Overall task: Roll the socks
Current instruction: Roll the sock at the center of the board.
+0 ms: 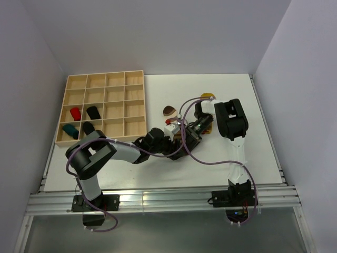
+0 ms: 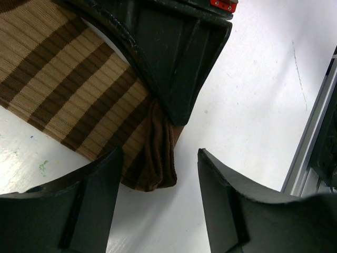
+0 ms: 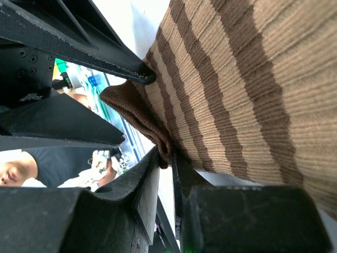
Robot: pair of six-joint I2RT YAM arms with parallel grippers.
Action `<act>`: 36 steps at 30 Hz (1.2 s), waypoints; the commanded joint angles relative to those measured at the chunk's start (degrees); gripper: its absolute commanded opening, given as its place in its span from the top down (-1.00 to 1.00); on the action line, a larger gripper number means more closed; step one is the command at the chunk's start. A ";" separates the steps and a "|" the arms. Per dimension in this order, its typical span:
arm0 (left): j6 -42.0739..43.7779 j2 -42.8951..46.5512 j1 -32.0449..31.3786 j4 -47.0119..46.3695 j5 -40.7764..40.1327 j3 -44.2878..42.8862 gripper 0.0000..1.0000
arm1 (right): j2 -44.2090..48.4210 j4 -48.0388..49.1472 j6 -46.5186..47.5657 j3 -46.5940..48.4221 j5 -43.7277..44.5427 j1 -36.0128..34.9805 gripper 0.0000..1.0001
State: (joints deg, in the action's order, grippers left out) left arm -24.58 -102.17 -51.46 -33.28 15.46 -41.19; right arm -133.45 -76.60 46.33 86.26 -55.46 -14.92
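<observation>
Socks in view: seven, that is three loose on the table and four as stubby rolls in the tray.
Striped sock: one, tan with brown bands, lying flat on the white table near its middle, where the two arms meet. Its plain brown end is bunched up.
Right gripper: the two fingers are pressed together on the brown end of the striped sock and pinch a fold of it.
Left gripper: the two fingers stand apart and grip nothing. The brown end of the striped sock lies between them, close to one finger and clear of the other.
White sock: one, with a brown toe, flat on the table just behind the grippers.
Mustard sock: one, at the far side of the table, partly hidden by the right arm.
Tray: one, wooden, sixteen compartments in four rows of four, at the far left of the table.
Rolls in the tray: one red roll and one black roll in the third row, and one teal roll and a second black one in the nearest row. Each is alone in its compartment, all in the two left columns.
</observation>
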 commanded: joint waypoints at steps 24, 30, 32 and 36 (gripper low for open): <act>-21.03 -5.58 4.96 15.95 7.73 -7.94 0.99 | 22.24 26.05 -17.05 -13.83 13.27 1.73 0.04; -27.62 -7.25 8.48 23.33 16.86 -10.75 0.99 | 33.58 37.82 -16.80 -22.00 18.28 2.79 0.02; -30.17 -8.48 9.36 24.57 20.20 -11.37 0.99 | 39.47 42.03 -15.39 -25.78 20.12 2.61 0.01; -32.90 -10.76 9.54 29.32 23.63 -13.13 0.99 | 50.28 49.51 -12.49 -33.16 21.97 1.30 0.00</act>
State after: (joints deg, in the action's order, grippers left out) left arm -53.78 -110.43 -41.74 -11.11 33.58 -53.21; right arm -89.95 -36.77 31.05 56.14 -36.21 -12.64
